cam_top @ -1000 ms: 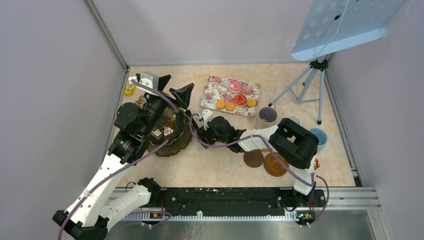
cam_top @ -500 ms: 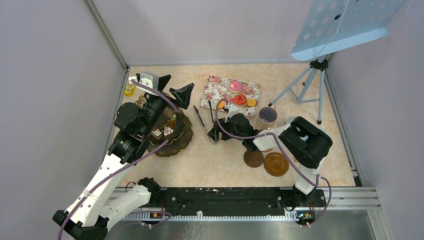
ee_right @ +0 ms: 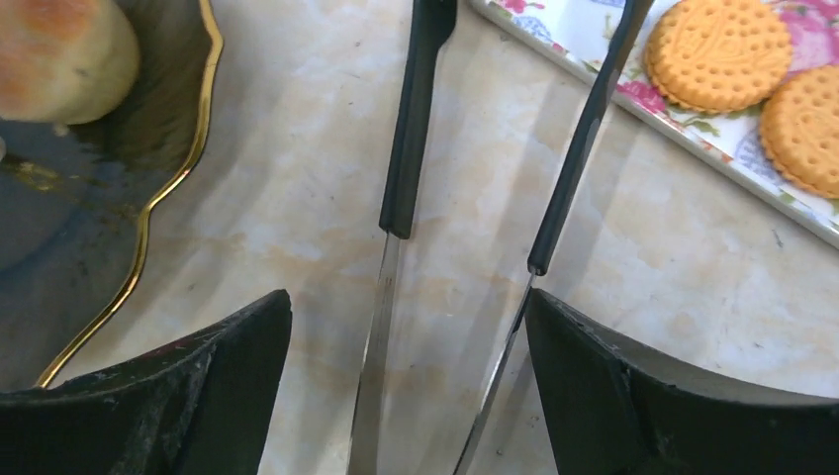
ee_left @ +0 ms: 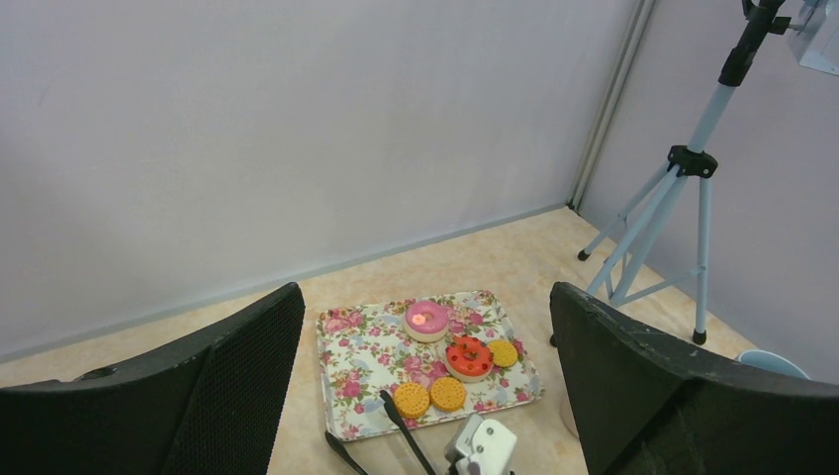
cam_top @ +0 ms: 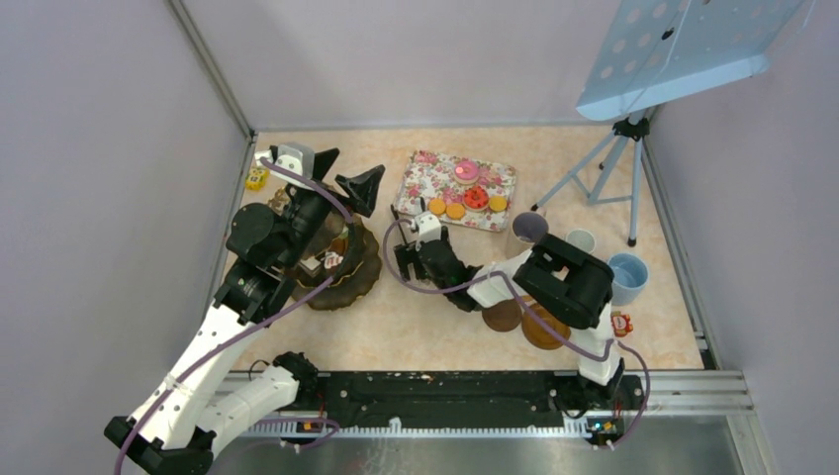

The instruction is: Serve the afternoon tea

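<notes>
Black fingers of the left claw [cam_top: 351,170] hang spread and empty near the plate [ee_right: 148,226]. The right claw [ee_right: 406,307] has pulled back from that plate and widened. Its fingers now stand apart on either side of the tongs [ee_right: 411,119], which they hold between them, so a fresh pickup looks likely. The biscuits [ee_right: 717,54] wait on the tray [cam_top: 416,183], just beyond the tong tips, ahead and right of that claw.

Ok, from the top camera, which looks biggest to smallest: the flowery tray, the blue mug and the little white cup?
1. flowery tray, biggest by far
2. blue mug
3. white cup, clearly the smallest
</notes>
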